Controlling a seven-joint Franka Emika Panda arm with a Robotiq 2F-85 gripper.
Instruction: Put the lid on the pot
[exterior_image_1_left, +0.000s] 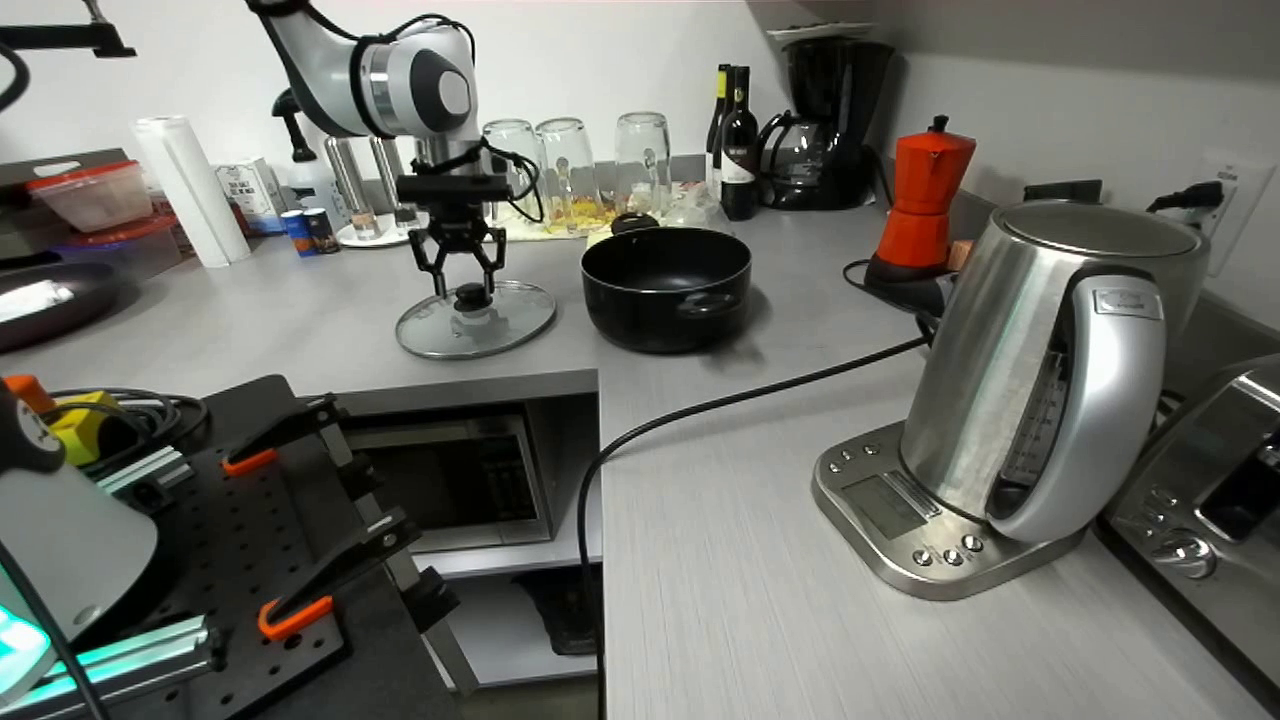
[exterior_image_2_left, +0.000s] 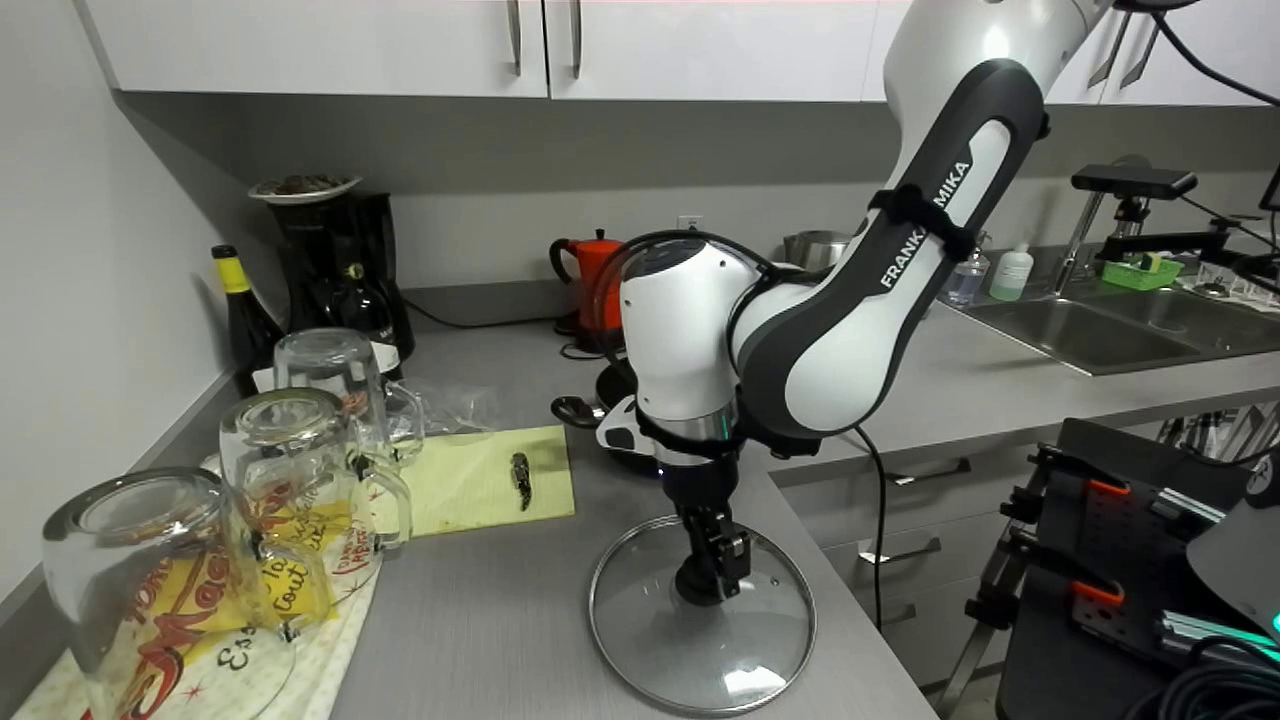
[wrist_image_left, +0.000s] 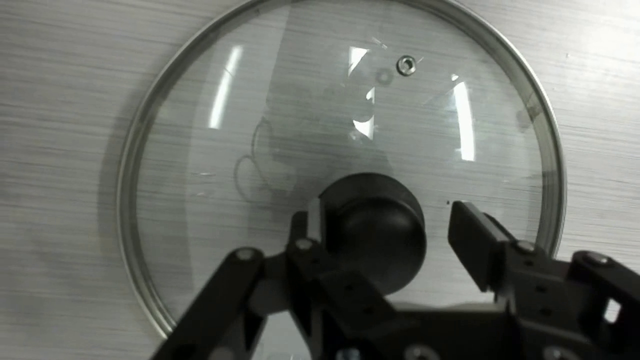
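The glass lid (exterior_image_1_left: 520, 312) lies flat on the grey counter, knob up; it also shows in an exterior view (exterior_image_2_left: 640, 630) and the wrist view (wrist_image_left: 320, 100). My gripper (exterior_image_1_left: 465, 291) points down over it, fingers on either side of the black knob (wrist_image_left: 375, 245). In the wrist view the gripper (wrist_image_left: 390, 227) is open: the left finger is against or very close to the knob, and a gap separates the right finger from it. The black pot (exterior_image_1_left: 665, 300) stands uncovered beside the lid. In an exterior view the arm hides most of the pot (exterior_image_2_left: 612, 385).
Upside-down glass mugs (exterior_image_1_left: 570, 180) stand behind, by a yellow-green cloth (exterior_image_2_left: 480, 480). A steel kettle (exterior_image_1_left: 980, 370), a red moka pot (exterior_image_1_left: 920, 195) and wine bottles (exterior_image_1_left: 738, 145) stand around. A black cord (exterior_image_1_left: 740, 400) crosses the counter. The counter's front edge (exterior_image_1_left: 480, 390) is near the lid.
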